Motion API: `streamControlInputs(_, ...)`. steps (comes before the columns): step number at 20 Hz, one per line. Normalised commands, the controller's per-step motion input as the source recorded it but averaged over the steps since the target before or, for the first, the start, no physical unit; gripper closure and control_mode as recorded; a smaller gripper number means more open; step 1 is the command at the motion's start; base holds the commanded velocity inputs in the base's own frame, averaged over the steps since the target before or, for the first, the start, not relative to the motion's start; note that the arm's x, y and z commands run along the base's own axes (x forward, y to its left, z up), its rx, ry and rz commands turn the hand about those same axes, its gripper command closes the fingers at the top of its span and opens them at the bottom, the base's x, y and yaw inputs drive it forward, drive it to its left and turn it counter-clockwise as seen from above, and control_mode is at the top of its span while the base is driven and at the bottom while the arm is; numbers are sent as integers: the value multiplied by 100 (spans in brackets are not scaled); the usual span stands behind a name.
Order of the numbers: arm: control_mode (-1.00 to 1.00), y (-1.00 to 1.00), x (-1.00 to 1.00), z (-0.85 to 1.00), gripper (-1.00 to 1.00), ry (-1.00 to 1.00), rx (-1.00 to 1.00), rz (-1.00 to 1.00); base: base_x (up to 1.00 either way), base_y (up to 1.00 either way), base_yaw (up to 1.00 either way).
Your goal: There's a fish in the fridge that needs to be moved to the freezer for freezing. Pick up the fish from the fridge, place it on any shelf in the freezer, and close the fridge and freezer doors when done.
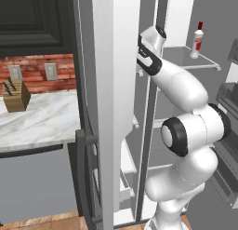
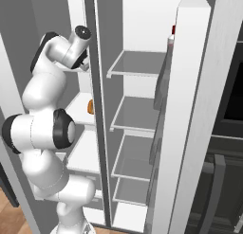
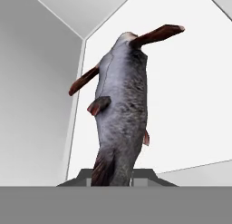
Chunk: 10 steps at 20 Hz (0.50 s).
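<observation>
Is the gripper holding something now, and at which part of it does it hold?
Yes. The gripper is shut on the fish, holding it at the lower end nearest the hand, so the grey body rises away from the fingers.

The white arm [image 1: 186,131] rises folded, its elbow bent back and its forearm reaching up and forward. The gripper [image 3: 118,178] is closed, and the fish [image 3: 123,114] it clamps by the tail stands straight out ahead of its fingertips.

The fish [image 3: 123,114] is showing rough, mottled matt grey skin. The counter [image 1: 42,119] is looking like polished veined marble, the knife block [image 1: 15,96] like wood, the arm [image 1: 183,131] like glossy white plastic.
</observation>
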Motion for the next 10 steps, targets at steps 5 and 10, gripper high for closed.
streamControlInputs(5,-100,0,47,-8,100,0,0,0,0,0,0)
streamControlInputs(10,-100,0,42,-12,-100,0,0,0,0,0,0)
